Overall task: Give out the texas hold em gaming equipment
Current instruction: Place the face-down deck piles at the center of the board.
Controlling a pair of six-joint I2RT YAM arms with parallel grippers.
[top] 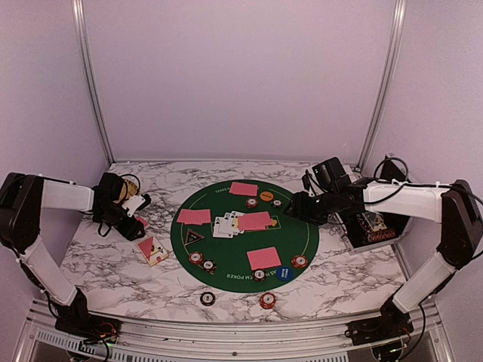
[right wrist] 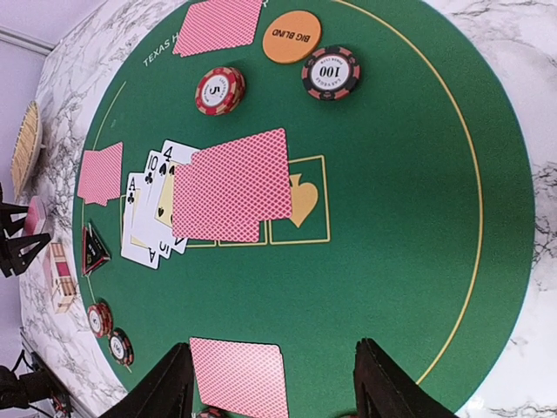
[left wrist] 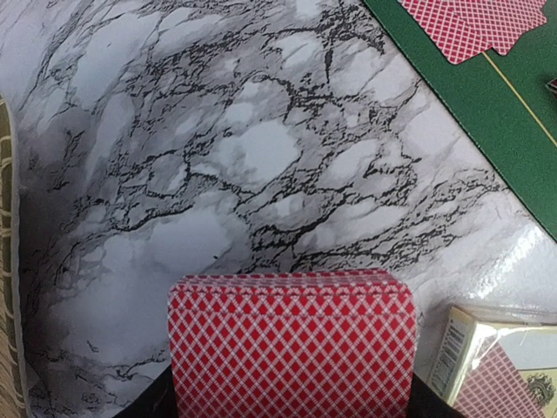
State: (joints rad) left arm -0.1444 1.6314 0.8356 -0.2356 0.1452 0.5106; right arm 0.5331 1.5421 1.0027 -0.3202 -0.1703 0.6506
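My left gripper [top: 133, 220] is shut on a deck of red-backed playing cards [left wrist: 291, 344], held over the marble left of the green mat [top: 302, 234]. My right gripper [right wrist: 274, 348] hangs open above the mat's right side, nothing between its fingers [right wrist: 165, 387]. A face-down card pair [right wrist: 237, 374] lies just below it. Face-up cards [right wrist: 148, 209] and face-down cards [right wrist: 231, 187] sit at the mat's middle. Chips [right wrist: 219, 91], an orange Big Blind disc [right wrist: 291, 37], a blue button [top: 283, 274] and a triangular marker [top: 194, 237] rest on the mat.
A card box [top: 153, 249] lies on the marble near the left gripper. The woven basket [top: 124, 187] stands behind it. A black case [top: 373, 226] sits at the right edge. Two chips [top: 207, 298] [top: 267, 301] lie off the mat near the front.
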